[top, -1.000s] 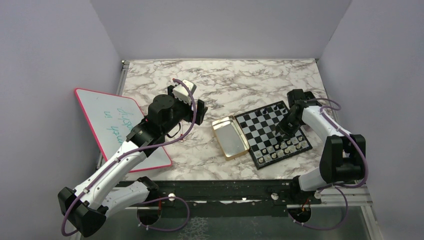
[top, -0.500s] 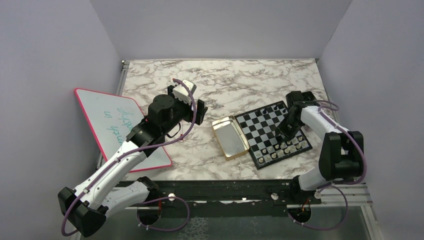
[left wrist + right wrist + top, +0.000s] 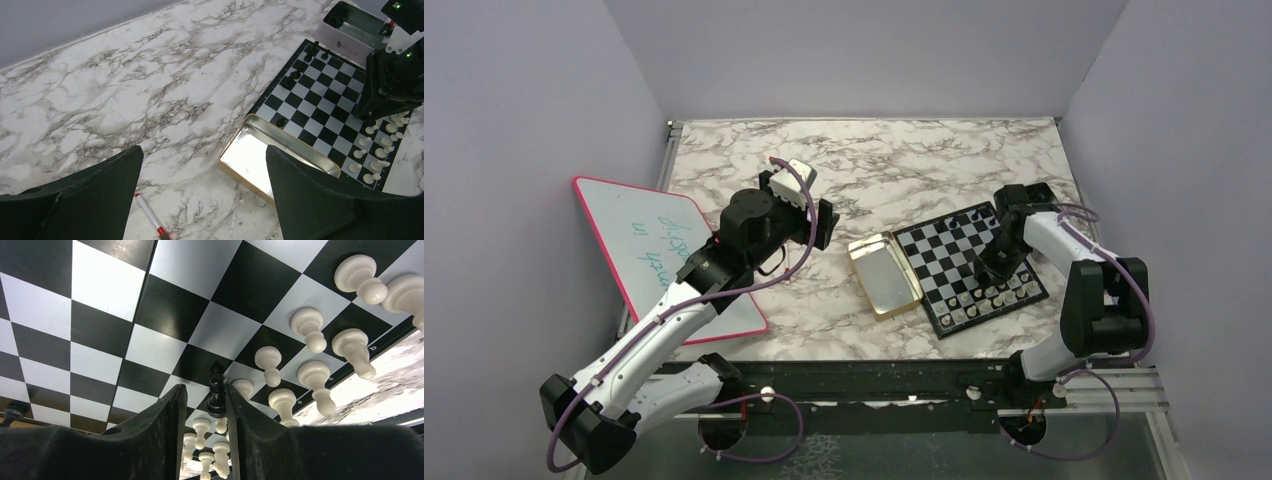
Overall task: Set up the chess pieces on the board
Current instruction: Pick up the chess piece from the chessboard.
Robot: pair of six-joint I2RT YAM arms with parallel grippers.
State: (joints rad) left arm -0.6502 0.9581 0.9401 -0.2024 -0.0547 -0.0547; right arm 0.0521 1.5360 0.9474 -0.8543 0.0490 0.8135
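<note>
The board (image 3: 934,250) lies right of centre, with white chess pieces (image 3: 989,297) in rows along its near edge and black ones (image 3: 969,215) at its far corner. My right gripper (image 3: 992,265) points down at the board just behind the white rows. In the right wrist view its jaws (image 3: 205,388) stand apart over the board (image 3: 100,285). A black piece (image 3: 216,392) sits between the tips against the right finger, with a gap to the left finger. White pieces (image 3: 310,327) stand close by. My left gripper (image 3: 202,150) is open and empty above the marble.
An open gold tin (image 3: 884,275) lies against the board's left side, with one black piece (image 3: 281,121) on the board beside it. A pink-rimmed whiteboard (image 3: 659,250) lies at the left edge. A red-tipped marker (image 3: 150,217) lies under the left gripper. A pale box (image 3: 355,25) stands behind the board.
The right gripper has shifted slightly nearer and leftward toward the white rows, its jaws unchanged. The left arm has not moved.
</note>
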